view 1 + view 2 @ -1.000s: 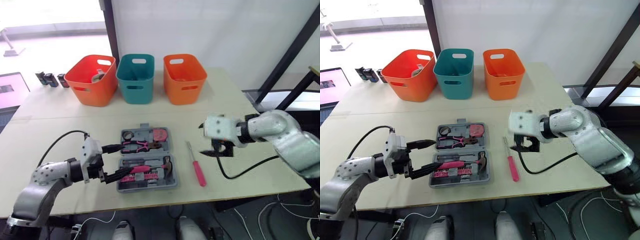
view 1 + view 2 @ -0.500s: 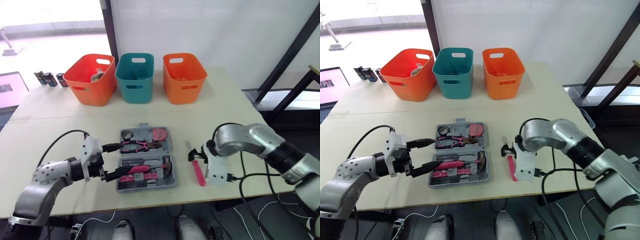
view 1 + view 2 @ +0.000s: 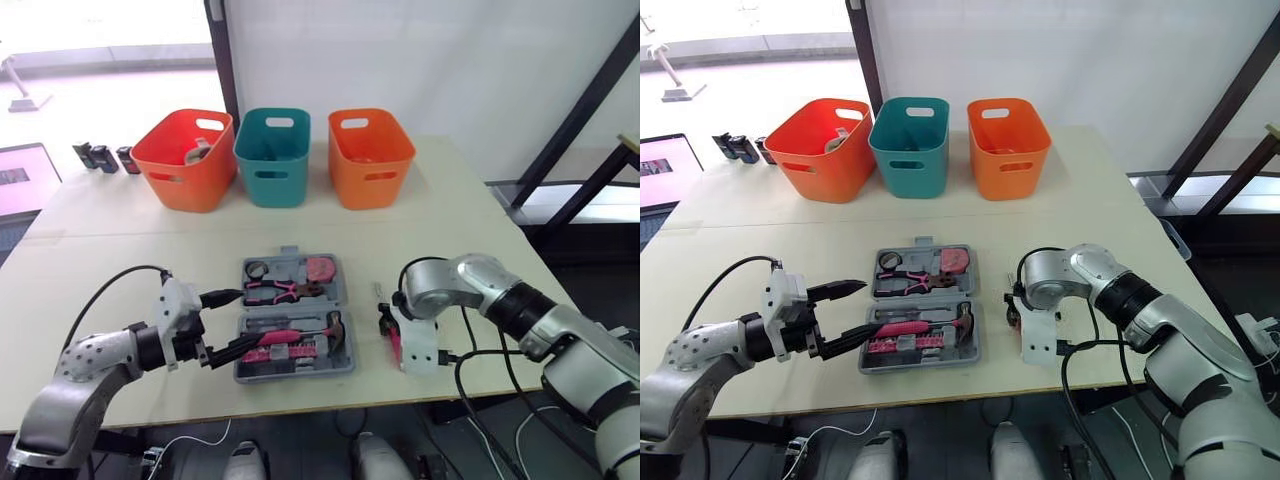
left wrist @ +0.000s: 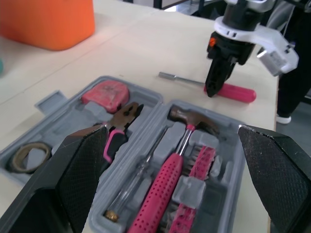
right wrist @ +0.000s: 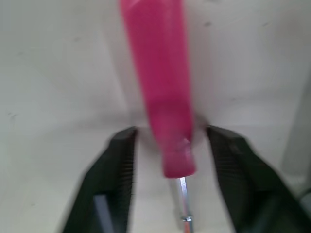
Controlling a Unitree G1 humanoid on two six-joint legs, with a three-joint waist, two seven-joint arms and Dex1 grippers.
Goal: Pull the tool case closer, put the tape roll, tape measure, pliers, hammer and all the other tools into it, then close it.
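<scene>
The table (image 3: 100, 230) carries three bins (image 3: 272, 182) along its far side. At its middle lies the open tool case (image 3: 297, 372), with the hammer (image 3: 300, 335), pliers (image 3: 275, 292), tape measure (image 3: 320, 270) and tape roll (image 3: 256, 270) already in its slots. The left gripper (image 3: 230, 322) hovers just left of the case, fingers spread wide and holding nothing, as it was a second ago.

The change is on the right. The right gripper (image 5: 171, 135) hung raised and further right a second ago; it has now dropped to the table and straddles the pink-handled screwdriver (image 4: 236, 92) lying just right of the case. Its fingers stand apart on either side of the handle, near the shaft end, not yet pinching.

The screwdriver looks like the last loose tool, so the likely next step is to squeeze it, turn it around and set it down further back, still right of the case — then put it in and shut the case.
</scene>
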